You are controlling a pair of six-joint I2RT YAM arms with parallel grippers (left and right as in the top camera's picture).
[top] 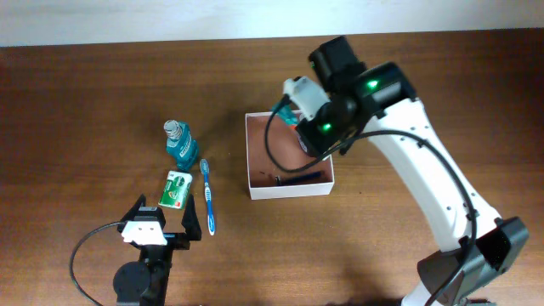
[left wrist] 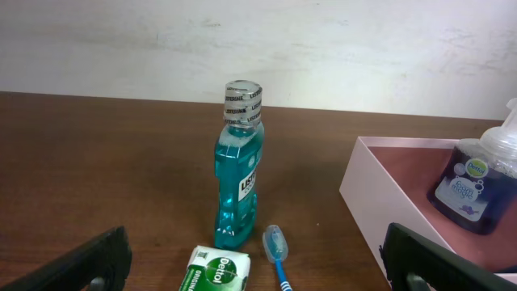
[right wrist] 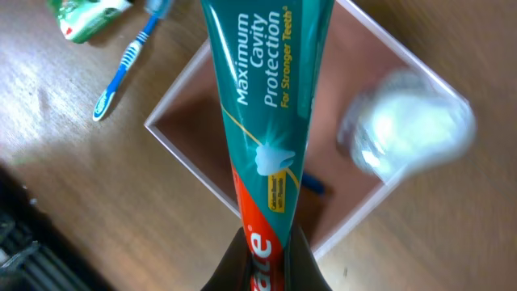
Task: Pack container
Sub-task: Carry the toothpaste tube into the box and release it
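right arm white, black joints, green lights | left arm black

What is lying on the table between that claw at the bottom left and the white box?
A blue toothbrush lies on the wood between the left gripper and the container. The overhead view shows this most clearly.

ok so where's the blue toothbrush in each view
overhead: blue toothbrush lies left of centre, left of the container.
left wrist: bottom centre, head towards the camera's far side, container at right.
right wrist: upper left, left of the held toothpaste tube, outside the container.
shared landmark: the container's white wall; the toothbrush lies outside it in every view.
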